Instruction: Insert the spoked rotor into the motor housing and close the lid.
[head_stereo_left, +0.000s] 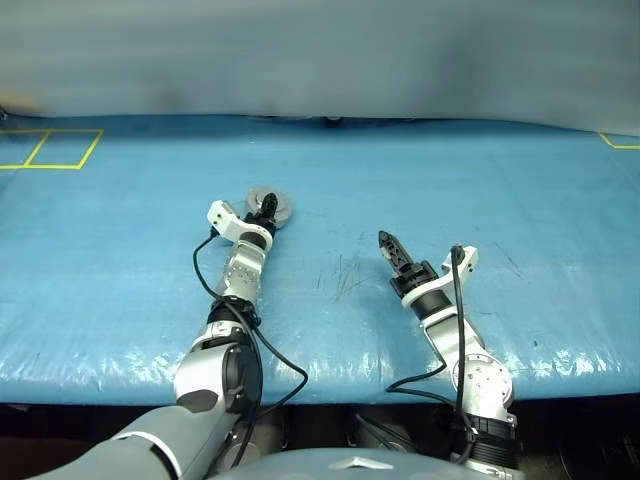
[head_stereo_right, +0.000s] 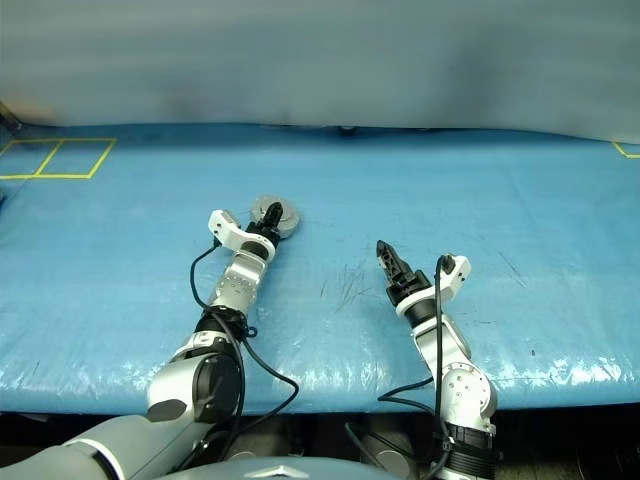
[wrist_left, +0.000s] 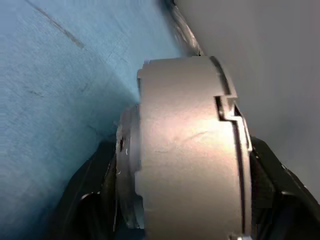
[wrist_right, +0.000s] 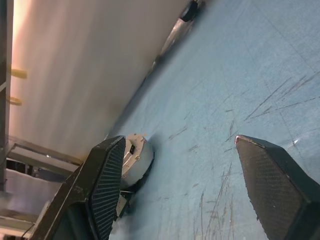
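Closed motor housing (head_stereo_left: 270, 208) held in the left gripper (head_stereo_left: 268, 209), one finger over the lid and the other under the base; right gripper (wrist_right: 180, 185) wide, empty, standing clear.

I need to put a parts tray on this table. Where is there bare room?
Bare blue table lies right of the right gripper, and also between the yellow floor-style markings and the left gripper. It is crowded only at the closed motor housing, where the left gripper sits.

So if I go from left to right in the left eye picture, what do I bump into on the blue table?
Yellow tape squares → left gripper at the closed motor housing → scratch marks → right gripper, open and empty.
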